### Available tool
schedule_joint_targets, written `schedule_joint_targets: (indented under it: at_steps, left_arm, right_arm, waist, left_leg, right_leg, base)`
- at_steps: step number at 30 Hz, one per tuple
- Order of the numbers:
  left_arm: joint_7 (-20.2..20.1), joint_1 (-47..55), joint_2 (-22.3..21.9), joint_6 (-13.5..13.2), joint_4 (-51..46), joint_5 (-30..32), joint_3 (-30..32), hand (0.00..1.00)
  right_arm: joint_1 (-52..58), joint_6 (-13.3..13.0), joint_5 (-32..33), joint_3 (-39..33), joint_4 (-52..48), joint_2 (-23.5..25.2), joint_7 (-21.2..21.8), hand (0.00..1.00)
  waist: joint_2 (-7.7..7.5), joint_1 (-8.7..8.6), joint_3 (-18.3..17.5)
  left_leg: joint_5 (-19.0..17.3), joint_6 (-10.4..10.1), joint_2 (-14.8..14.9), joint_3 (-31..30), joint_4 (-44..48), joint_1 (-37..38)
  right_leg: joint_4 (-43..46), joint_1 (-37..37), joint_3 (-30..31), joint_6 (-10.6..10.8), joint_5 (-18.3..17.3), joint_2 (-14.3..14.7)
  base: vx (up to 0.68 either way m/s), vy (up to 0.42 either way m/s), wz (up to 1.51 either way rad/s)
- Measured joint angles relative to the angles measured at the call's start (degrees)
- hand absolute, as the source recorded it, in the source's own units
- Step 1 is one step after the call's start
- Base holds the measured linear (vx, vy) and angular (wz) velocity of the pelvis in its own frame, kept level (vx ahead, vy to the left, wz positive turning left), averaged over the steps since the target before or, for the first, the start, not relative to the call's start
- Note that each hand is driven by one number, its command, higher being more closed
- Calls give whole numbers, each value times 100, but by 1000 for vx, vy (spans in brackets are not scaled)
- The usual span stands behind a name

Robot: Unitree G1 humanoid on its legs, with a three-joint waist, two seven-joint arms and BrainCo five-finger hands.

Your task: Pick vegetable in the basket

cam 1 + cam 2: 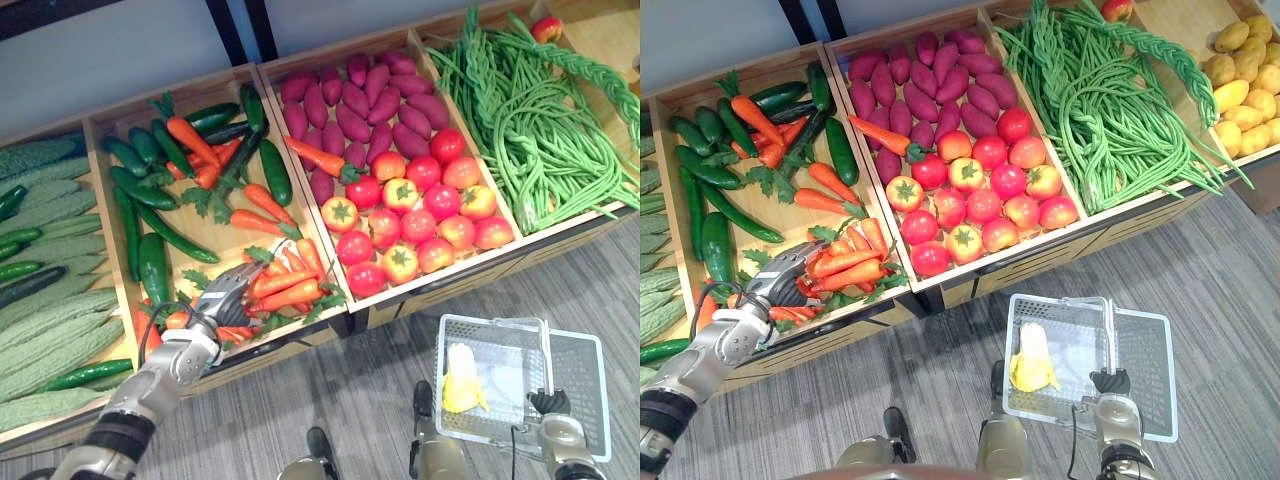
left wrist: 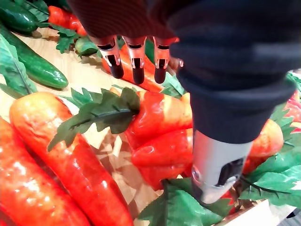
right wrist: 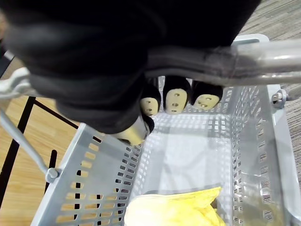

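Wooden bins (image 2: 87, 77) stand over a grey plank floor (image 1: 350, 400), and in the one you are working the carrots (image 1: 285, 285) lie heaped at the front beside cucumbers (image 1: 155, 190). Your left robot hand (image 1: 228, 295) lies over that heap, fingers (image 2: 138, 70) stretched straight and holding nothing. Your right robot hand (image 1: 1110, 382) is curled round the handle (image 3: 225, 59) of the grey basket (image 1: 1150, 380), high over the floor and well apart from the carrots, a yellow thing (image 1: 460, 382) inside it, while tomatoes (image 1: 420, 215) and green beans (image 1: 530, 120) fill the bins to the right.
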Motion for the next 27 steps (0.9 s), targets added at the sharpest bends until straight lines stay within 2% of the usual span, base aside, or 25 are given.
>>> schedule_joint_targets:
  at_steps: [9, 10, 14, 17, 27]
  left_arm:
    - [161, -314, -280, 185, 325, 38, 19, 0]
    - [172, -357, -307, 187, 347, 42, 19, 100]
    - [399, -508, -428, 240, 445, 177, 33, 100]
    - [666, -828, -569, 381, 643, 259, 81, 100]
    - [778, -993, -678, 593, 887, 450, 80, 100]
  right_arm:
    - [-171, 12, 2, -21, 6, -102, -12, 100]
    - [-195, 12, 1, -21, 6, -107, -14, 100]
    - [-251, 10, -1, -15, 6, -108, -55, 100]
    - [-289, 10, 0, -11, 50, -110, -90, 100]
    - [-410, 8, 1, -10, 162, -108, -165, 100]
  waist:
    - [86, 4, 216]
    - [92, 1, 225]
    - [92, 1, 269]
    - [91, 5, 283]
    - [81, 4, 384]
  left_leg:
    - [-27, 3, 5, 126, 52, -134]
    - [-29, -1, 10, 129, 53, -135]
    - [-98, -11, 30, 154, 131, -177]
    - [-143, -6, 32, 166, 197, -211]
    - [-188, -12, 40, 289, 229, -205]
  right_leg:
    - [2, -218, 132, -20, 57, 18]
    - [2, -228, 147, -20, 57, 25]
    - [12, -271, 190, -20, 57, 40]
    - [13, -283, 202, -20, 57, 31]
    - [60, -369, 335, -21, 57, 52]
  base:
    - [-21, -7, -8]
    - [-5, -17, -6]
    - [-1, -10, -6]
    - [-5, -4, -1]
    - [-8, -4, -7]
